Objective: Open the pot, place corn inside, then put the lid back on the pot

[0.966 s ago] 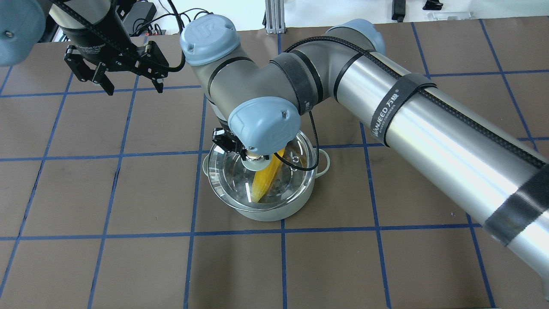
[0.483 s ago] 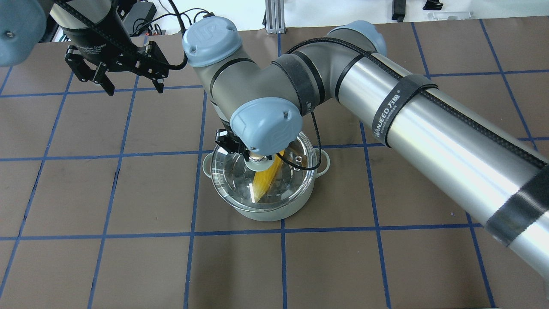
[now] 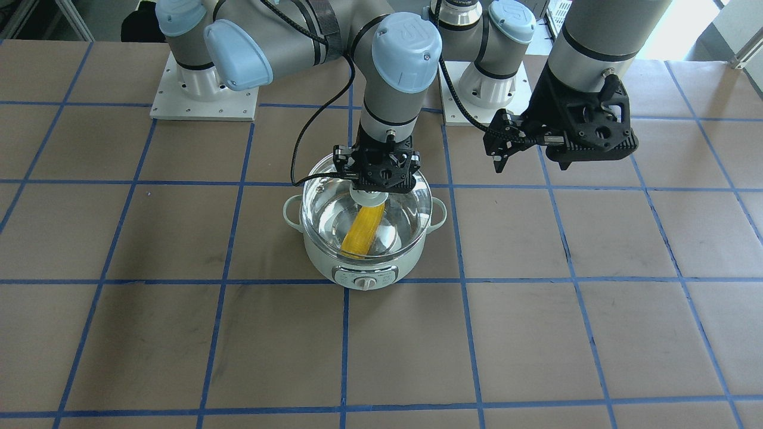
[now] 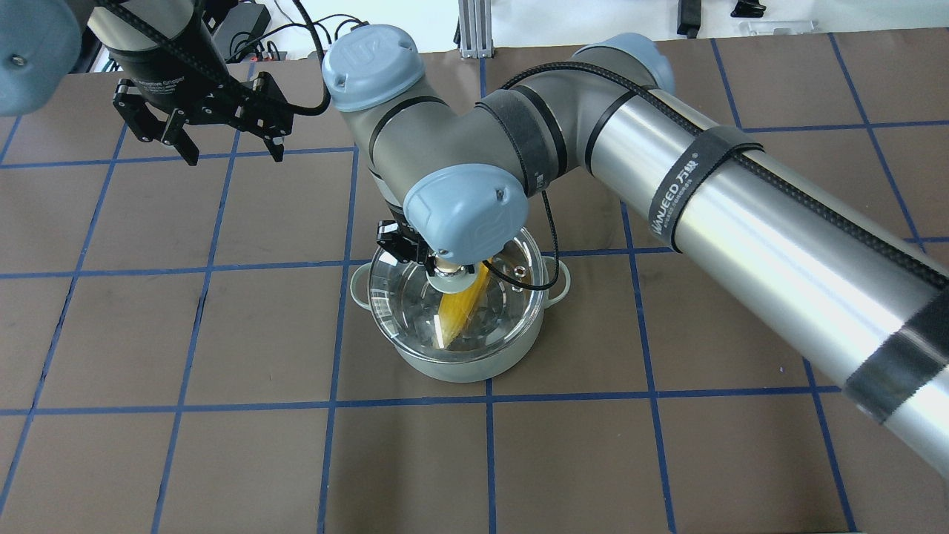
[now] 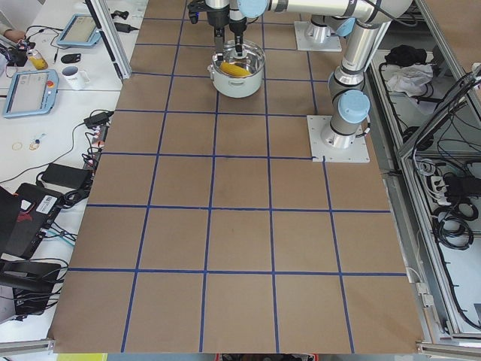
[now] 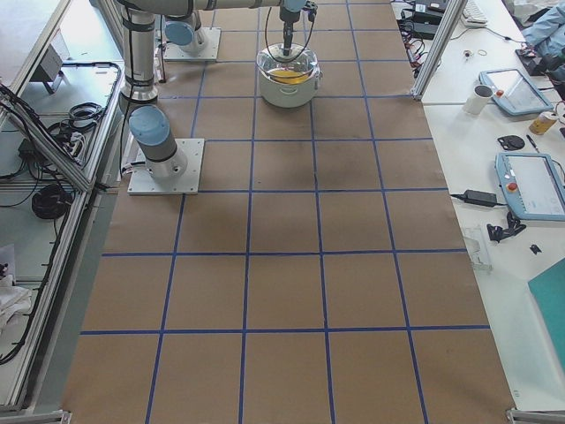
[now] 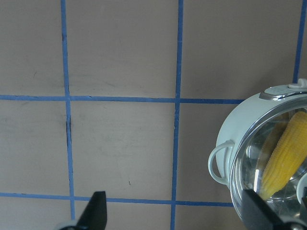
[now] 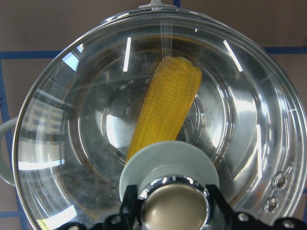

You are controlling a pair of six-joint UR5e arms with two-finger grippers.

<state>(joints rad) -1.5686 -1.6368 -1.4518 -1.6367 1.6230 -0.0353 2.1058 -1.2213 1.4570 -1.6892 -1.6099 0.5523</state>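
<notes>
- Right gripper (image 3: 375, 186) has shifted slightly, bringing the round clear glass lid (image 4: 404, 297) more squarely over the pale mint-green electric pot (image 3: 334, 265).
- Right jaws clamped on the beige lid knob (image 8: 175, 207).
- Bright yellow corn ear (image 3: 362, 231) lies inside the pot, under the lid.
- Left gripper (image 4: 233, 154) hangs spread wide, holding nothing, well apart from the pot.

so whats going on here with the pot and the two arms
The right pincer is clamped on the knob of the glass lid, which lies over the mint-green pot. The corn is inside, visible through the glass. Whether the lid is fully seated is hard to tell. The left pincer hangs open off to the side, holding nothing.
</notes>
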